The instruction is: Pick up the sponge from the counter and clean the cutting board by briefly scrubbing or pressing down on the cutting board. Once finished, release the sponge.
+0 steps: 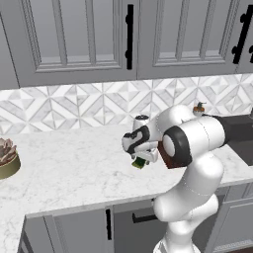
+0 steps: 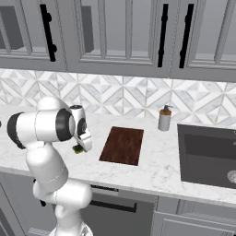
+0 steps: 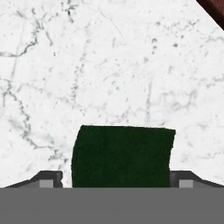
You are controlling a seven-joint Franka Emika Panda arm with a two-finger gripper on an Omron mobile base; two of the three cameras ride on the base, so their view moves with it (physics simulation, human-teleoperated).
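Slippage is the risk: the pincer (image 3: 116,181) stands wide astride the sponge (image 3: 122,156), tips flanking both sides with no squeeze visible, so lifting early would leave it on the worktop (image 3: 109,65). Hand view shows this straddle, with the cutting board (image 3: 214,11) at one o'clock. Right base view adds the whole cutting board (image 2: 122,145), at three o'clock of the sponge (image 2: 79,149).

A soap dispenser (image 2: 164,118) stands beside the dark sink (image 2: 207,154); a potted succulent (image 1: 7,158) sits far left; grey cabinets (image 1: 74,39) hang above the tiled backsplash (image 2: 124,97).
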